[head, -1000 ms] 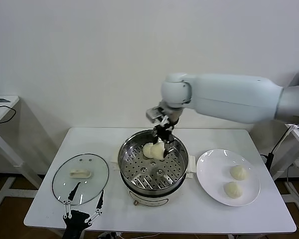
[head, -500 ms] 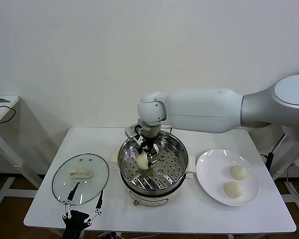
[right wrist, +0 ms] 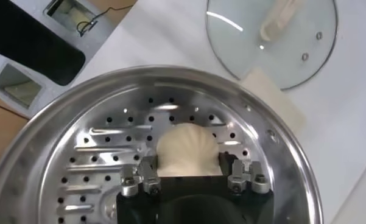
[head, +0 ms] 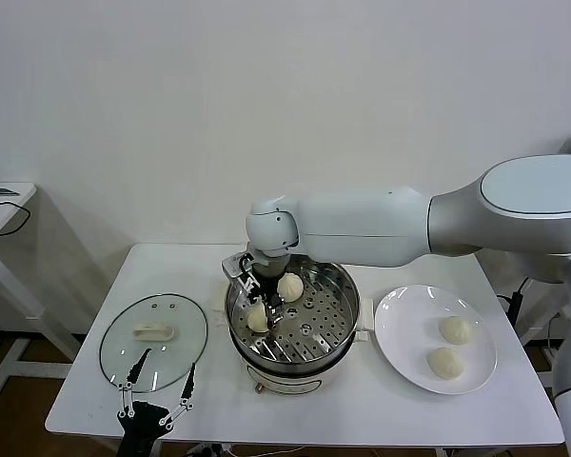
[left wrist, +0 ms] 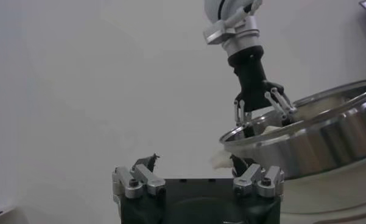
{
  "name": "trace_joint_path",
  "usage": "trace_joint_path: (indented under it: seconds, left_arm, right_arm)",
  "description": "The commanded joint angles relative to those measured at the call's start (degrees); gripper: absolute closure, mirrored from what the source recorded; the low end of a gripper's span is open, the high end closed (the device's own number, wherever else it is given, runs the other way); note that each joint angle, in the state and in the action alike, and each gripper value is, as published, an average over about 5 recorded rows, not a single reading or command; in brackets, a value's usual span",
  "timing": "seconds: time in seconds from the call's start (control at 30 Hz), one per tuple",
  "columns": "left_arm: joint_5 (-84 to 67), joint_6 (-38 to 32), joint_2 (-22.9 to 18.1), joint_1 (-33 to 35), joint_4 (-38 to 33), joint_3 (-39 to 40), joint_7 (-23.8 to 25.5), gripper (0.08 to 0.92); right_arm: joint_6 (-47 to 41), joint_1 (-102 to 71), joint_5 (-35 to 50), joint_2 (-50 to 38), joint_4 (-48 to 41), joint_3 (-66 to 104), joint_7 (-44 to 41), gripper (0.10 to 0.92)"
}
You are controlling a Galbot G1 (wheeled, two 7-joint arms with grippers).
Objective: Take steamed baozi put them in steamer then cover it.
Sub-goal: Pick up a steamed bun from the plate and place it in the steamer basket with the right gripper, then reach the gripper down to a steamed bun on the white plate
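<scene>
The steamer (head: 346,307) stands mid-table with its perforated tray (right wrist: 97,152) showing. My right gripper (head: 258,305) reaches down into its left side, shut on a baozi (head: 257,319) that sits low at the tray; in the right wrist view the bun (right wrist: 186,149) fills the space between the fingers. A second baozi (head: 289,286) lies on the tray at the back. Two more baozi (head: 455,329) (head: 445,362) lie on the white plate (head: 400,328). The glass cover (head: 176,357) lies flat at the left, with its cream handle (head: 153,332). My left gripper (head: 157,405) is open at the front edge, below the cover.
The plate is to the right of the steamer. The cover also shows in the right wrist view (right wrist: 304,42), beyond the steamer's white side handle (right wrist: 271,97). A side table (head: 0,205) stands at the far left. The right arm spans above the steamer's back.
My right gripper has carried the baozi from the steamer's back leftward and down to the tray's left side. One bun stays at the back of the tray. The left arm has not moved.
</scene>
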Motion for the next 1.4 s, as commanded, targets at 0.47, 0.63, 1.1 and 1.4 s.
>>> trace_joint_path:
  seconds: [0.47, 0.63, 1.1, 1.4]
  left_arm:
    - [0.04, 0.09, 0.07, 0.34, -0.19, -0.43, -0.04, 0.177]
    - [0.14, 0.08, 0.1, 0.16, 0.04, 0.1, -0.04, 0.177]
    - [0.69, 0.02, 0.34, 0.34, -0.21, 1.12, -0.04, 0.177]
    - [1.49, 0.23, -0.2, 0.44, -0.07, 2.24, -0.18, 0.177]
  right_arm:
    - [0.98, 3.41, -0.35, -9.02, 7.26, 3.63, -0.67, 0.203]
    - [4.37, 7.36, -4.22, -19.36, 10.78, 6.54, -5.92, 0.203]
    - [18.71, 1.82, -19.99, -51.36, 5.87, 9.36, -17.57, 0.203]
    - [20.75, -13.45, -25.7, -57.06, 3.56, 13.59, -13.49, 0.203]
